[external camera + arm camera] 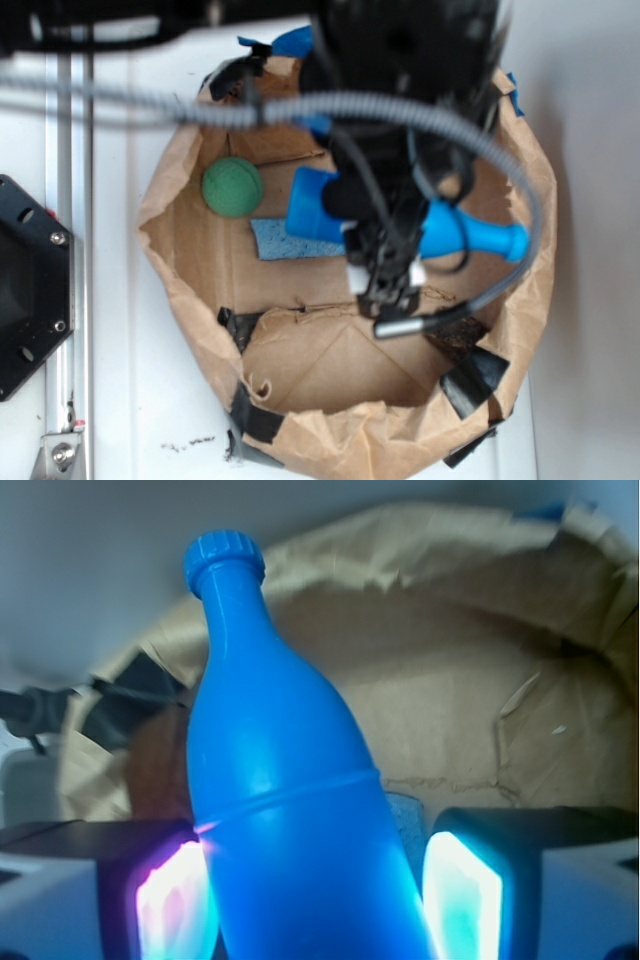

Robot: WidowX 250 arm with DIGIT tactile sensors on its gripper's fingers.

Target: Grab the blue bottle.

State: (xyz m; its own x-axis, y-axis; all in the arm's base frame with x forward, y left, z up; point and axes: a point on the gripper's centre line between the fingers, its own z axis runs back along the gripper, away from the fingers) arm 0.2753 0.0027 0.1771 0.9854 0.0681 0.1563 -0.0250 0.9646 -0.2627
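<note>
bottle (470, 232) being lifted out of bag (180, 290), between gripper (315, 900) fingers; ball (232, 187) left

The black arm reaches down from above, wrist pointing down at a slight tilt. The gripper (385, 265) has its fingers (165, 900) spread, one on each side of the blue bottle (290, 810), pads glowing.

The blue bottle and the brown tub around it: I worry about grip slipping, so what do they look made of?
The blue bottle looks like smooth, slightly glossy moulded plastic, with soft highlights and a ribbed cap. The brown tub looks like matte, creased paper, its torn edges patched with black tape.
</note>
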